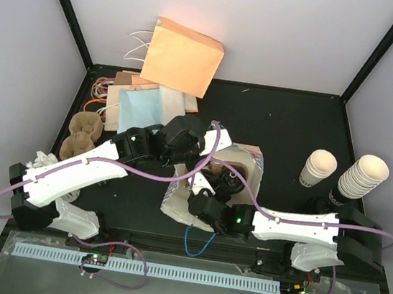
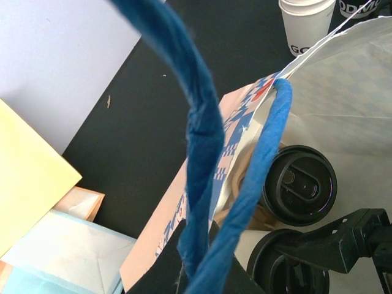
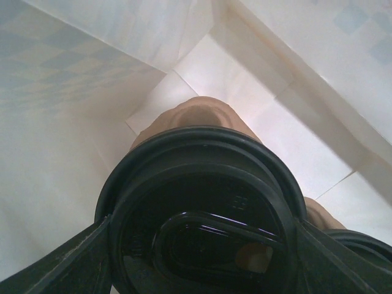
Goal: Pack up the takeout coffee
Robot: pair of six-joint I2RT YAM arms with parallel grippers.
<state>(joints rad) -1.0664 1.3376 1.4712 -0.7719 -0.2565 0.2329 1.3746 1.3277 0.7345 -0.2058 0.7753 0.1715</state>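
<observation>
- Right jaws are closed on the takeout coffee (image 3: 199,177) just under its lid; it stands upright, directly beneath them, inside the bag (image 3: 73,122).
- Left jaws clamp the bag's blue handle (image 2: 199,122), holding its mouth open.

The whole black tabletop (image 1: 294,123) is overlooked from high behind the arm bases. The blue-checked white paper bag (image 2: 229,131) is viewed closely along its blue twisted paper handle (image 2: 202,122) from the left wrist. Its inside is seen very closely from the right wrist. A black round plastic cup lid (image 3: 202,202) is shared by both wrist views.
</observation>
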